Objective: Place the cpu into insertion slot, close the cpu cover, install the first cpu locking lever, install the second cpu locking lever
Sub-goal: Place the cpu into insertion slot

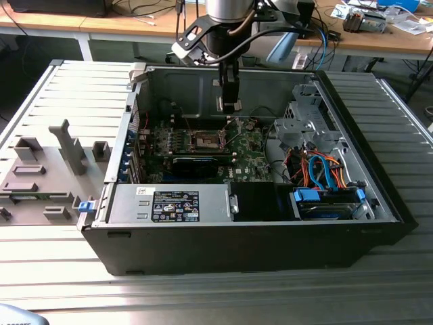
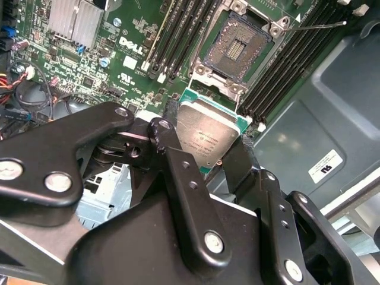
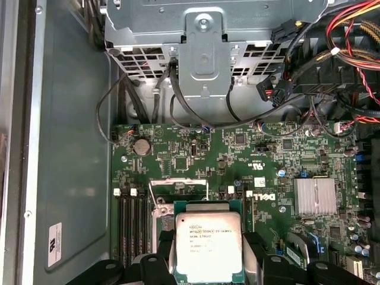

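My gripper [image 1: 230, 103] hangs inside the open computer case [image 1: 270, 244], shut on the cpu [image 2: 208, 135]. The cpu is a flat silver-grey square chip with a green edge, pinched on two sides by the black fingers [image 2: 164, 138]. In the first wrist view the cpu [image 3: 208, 244] sits between the fingers [image 3: 256, 252]. The insertion slot [image 2: 236, 47] lies bare on the green board just beyond the chip, its dark centre showing inside a silver rim. In the exterior view the insertion slot [image 1: 205, 141] is below the gripper and slightly to that view's left. The cpu cover [image 3: 178, 181] stands raised behind the chip. A thin locking lever [image 2: 320, 25] sticks out beside the slot.
Black memory slots [image 2: 178, 35] flank the socket on both sides. A long black card [image 1: 196, 164] lies in front of it. A metal drive cage [image 1: 304, 122] with orange and blue cables [image 1: 325, 172] is at the exterior view's right. A grey fixture [image 1: 47, 169] sits outside the case.
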Robot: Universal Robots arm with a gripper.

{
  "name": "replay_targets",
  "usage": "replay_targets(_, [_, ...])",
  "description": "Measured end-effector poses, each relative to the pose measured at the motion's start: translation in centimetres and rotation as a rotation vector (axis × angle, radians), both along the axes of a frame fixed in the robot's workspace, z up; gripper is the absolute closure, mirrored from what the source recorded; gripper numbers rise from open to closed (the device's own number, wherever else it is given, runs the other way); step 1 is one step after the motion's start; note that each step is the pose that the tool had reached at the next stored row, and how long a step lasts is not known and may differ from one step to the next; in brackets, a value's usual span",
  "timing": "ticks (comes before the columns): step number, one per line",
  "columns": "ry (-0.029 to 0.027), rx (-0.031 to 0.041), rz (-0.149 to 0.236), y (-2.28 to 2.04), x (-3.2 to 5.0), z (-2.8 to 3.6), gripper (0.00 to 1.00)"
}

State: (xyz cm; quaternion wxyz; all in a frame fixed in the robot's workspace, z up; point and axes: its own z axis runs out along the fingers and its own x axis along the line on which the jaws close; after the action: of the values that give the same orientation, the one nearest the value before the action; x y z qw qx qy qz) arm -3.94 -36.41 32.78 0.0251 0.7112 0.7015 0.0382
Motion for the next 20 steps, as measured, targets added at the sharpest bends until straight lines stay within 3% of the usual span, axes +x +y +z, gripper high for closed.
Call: replay_targets(20, [0.0001, -0.0001, 0.001, 0.06, -0.1, -0.48, 0.45])
